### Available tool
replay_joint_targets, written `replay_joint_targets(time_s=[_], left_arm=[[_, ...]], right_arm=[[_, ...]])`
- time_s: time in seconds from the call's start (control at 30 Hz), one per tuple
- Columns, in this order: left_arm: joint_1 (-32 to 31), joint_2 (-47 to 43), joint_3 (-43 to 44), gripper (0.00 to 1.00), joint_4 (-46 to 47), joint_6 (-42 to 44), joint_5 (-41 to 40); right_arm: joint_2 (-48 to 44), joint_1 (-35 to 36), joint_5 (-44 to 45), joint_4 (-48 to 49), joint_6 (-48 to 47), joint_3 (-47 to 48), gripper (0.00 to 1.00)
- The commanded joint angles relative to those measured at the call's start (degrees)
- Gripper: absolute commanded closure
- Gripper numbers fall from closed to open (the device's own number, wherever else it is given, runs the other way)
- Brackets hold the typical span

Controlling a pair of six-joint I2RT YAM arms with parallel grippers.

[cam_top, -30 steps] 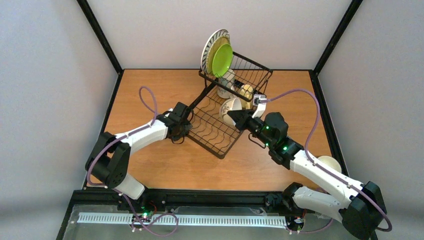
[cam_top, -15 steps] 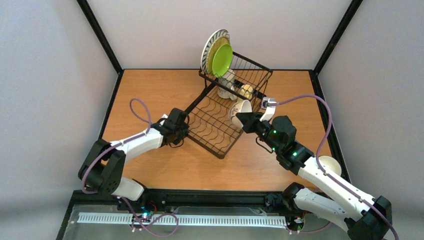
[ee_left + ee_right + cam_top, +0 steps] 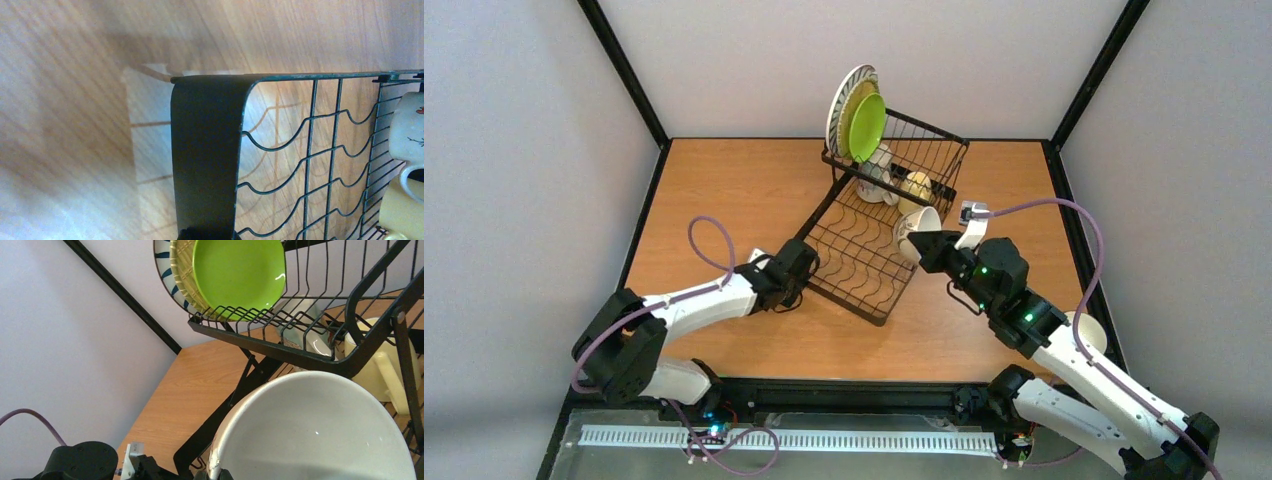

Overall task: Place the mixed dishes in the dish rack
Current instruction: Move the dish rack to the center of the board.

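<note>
The black wire dish rack (image 3: 854, 268) stands mid-table. A striped plate (image 3: 842, 95), a bamboo plate (image 3: 182, 275) and a lime-green plate (image 3: 867, 128) lean upright at its tall basket end. Two pale mugs (image 3: 876, 178) (image 3: 916, 185) sit beneath the basket. My right gripper (image 3: 929, 243) is shut on the rim of a small white bowl (image 3: 911, 230), held tilted over the tray's right edge; the bowl (image 3: 320, 430) fills the lower right of the right wrist view. My left gripper (image 3: 804, 262) is at the tray's near-left corner, where the rack's black band (image 3: 207, 150) runs into its jaws; the fingers barely show.
Another pale bowl (image 3: 1089, 328) rests on the table at the right, partly behind my right arm. Black frame posts (image 3: 624, 70) rise at the table's back corners. Bare wood (image 3: 714, 180) lies left of the rack.
The rack has been drawn nearer and slightly right along with my left gripper. My right gripper has carried the bowl to the right, from over the tray to its right edge.
</note>
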Motion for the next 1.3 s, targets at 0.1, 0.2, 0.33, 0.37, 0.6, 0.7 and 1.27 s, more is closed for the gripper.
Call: replay_joint_targets(time_s=[0.1, 0.2, 0.33, 0.37, 0.6, 0.7, 1.27], left_arm=[[-5.3, -2.3, -4.3, 1.0, 1.0, -20.9, 4.7], [-6.5, -4.6, -7.0, 1.0, 1.0, -27.0, 2.7], [-7.5, -8.1, -11.4, 1.0, 1.8, -33.6, 1.0], [-7.9, -9.0, -12.5, 1.0, 1.9, -35.5, 0.3], [-11.8, -15.3, -18.4, 1.0, 0.1, -48.3, -4.0], [-15.2, -16.3, -19.4, 1.0, -1.7, -55.3, -7.8], [-13.9, -8.9, -18.3, 1.0, 13.8, -58.1, -15.9]], right_arm=[[-3.7, -0.3, 2.7, -1.9, -1.3, 3.0, 0.98], [-4.1, -0.2, 3.1, -3.6, -1.6, 3.5, 0.98], [-4.9, -0.2, 3.3, -5.3, -1.8, 4.0, 0.98], [-5.1, -0.3, 3.3, -5.5, -1.8, 4.0, 0.98], [-5.8, -0.3, 3.2, -7.6, -1.9, 4.7, 0.98], [-6.1, -0.3, 2.9, -8.1, -1.7, 4.9, 0.98], [-8.9, -0.2, 7.7, -15.0, -3.5, 7.2, 0.98]])
